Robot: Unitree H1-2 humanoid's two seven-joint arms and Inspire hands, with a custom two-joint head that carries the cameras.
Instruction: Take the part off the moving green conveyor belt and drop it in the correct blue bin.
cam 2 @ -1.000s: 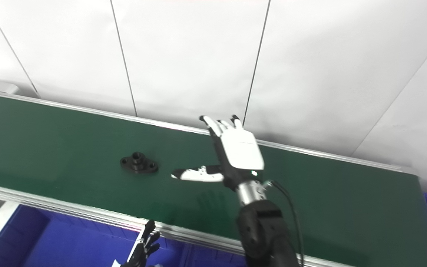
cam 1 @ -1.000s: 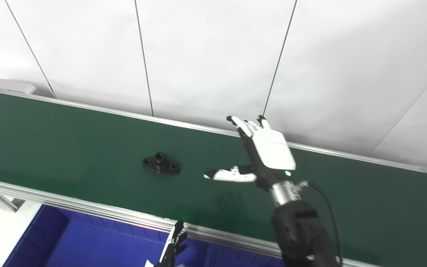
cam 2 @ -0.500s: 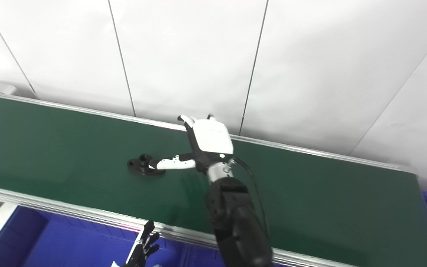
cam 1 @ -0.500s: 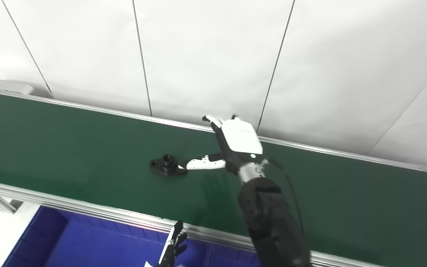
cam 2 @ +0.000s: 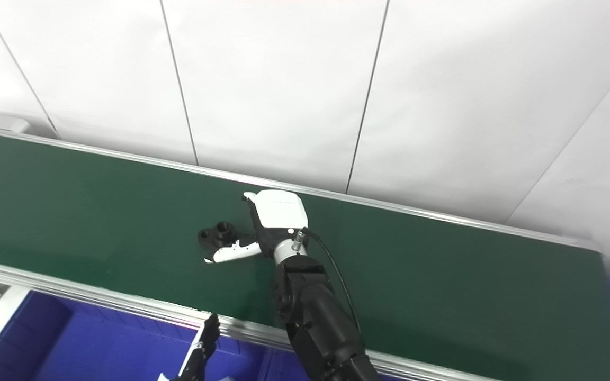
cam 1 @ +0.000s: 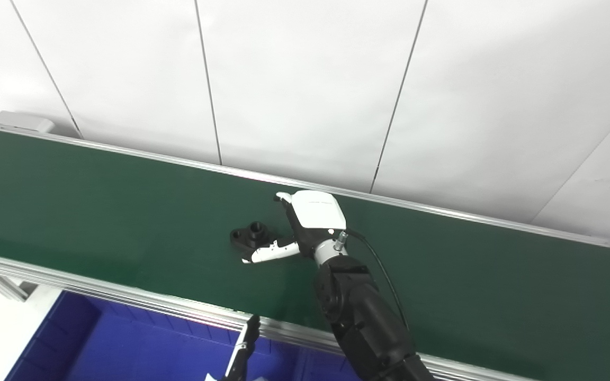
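Looking down on the green conveyor belt (cam 1: 98, 211), I take its near aluminium rail (cam 1: 125, 299) as my landmark. Well beyond that rail, about midway across the belt's width, lies the black flanged part (cam 1: 250, 235): a flat base with a hole at its left end and a short raised collar in the middle, lying flat on the belt surface.

My right hand (cam 1: 305, 225) sits on the belt just to the right of the part, its white back turned up toward the cameras. The thumb (cam 1: 265, 253) reaches out along the side of the part that faces the rail, and in both views its white tip looks to be touching or just beside the flange. One fingertip (cam 1: 282, 197) shows on the far side of the hand; the others curl down behind the palm, so I cannot tell whether they press on the part. The hand is partly closed around the part, which rests on the belt, not lifted. The black forearm (cam 1: 360, 312) crosses the rail from below.

On my side of the rail, the blue bin (cam 1: 125, 346) fills the lower left. My left hand (cam 1: 241, 357) shows only as dark fingertips poking up at the bottom edge, just short of the rail; I cannot tell how far open it is.
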